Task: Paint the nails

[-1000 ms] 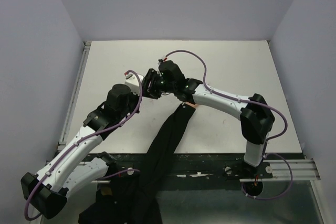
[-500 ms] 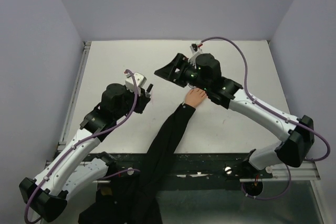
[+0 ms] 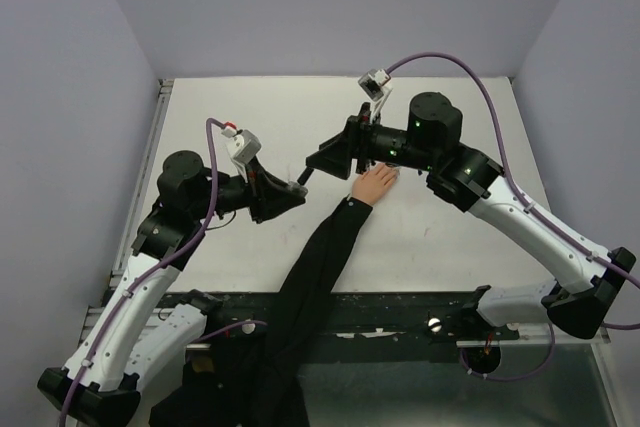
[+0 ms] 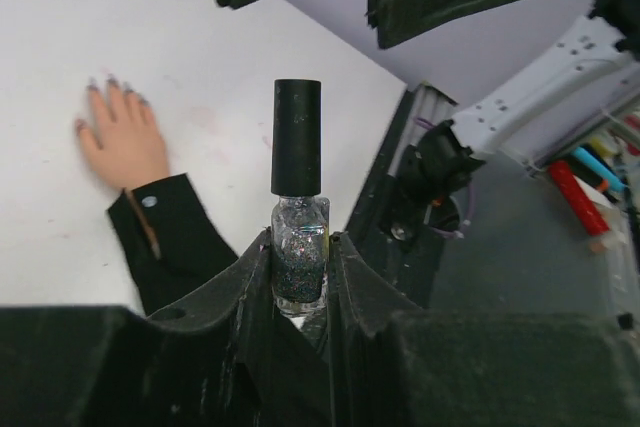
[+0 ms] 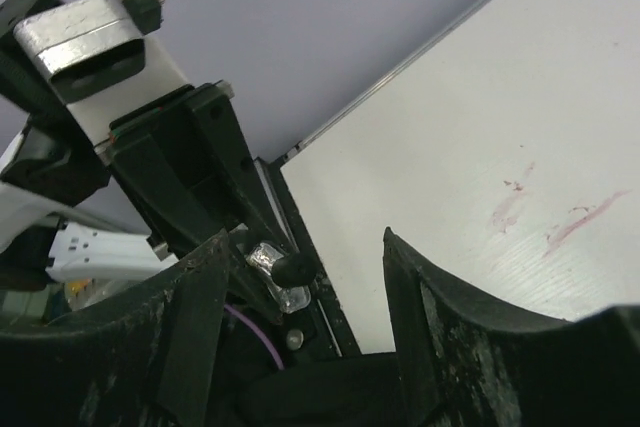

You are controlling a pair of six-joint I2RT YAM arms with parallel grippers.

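Note:
The pale fake hand (image 3: 375,183) lies palm down mid-table, its black sleeve (image 3: 320,257) trailing off the near edge. Its greyish-purple nails (image 4: 111,82) show in the left wrist view. My left gripper (image 3: 288,191) is shut on a glitter polish bottle (image 4: 299,259), which it holds off the table left of the hand, its black cap (image 4: 297,137) on and pointing at my right gripper. My right gripper (image 3: 322,160) is open and empty, just beyond the cap and level with it. In the right wrist view the cap (image 5: 297,268) lies between the open fingers (image 5: 195,317).
A raised metal rail (image 3: 150,162) runs along the table's left edge. A dark strip (image 3: 400,307) borders the near edge. Faint red stains (image 5: 560,217) mark the white tabletop (image 3: 450,237).
My left arm rose and turned its gripper to point right with the bottle. My right gripper backed off from the left gripper, then came back higher and now faces the cap.

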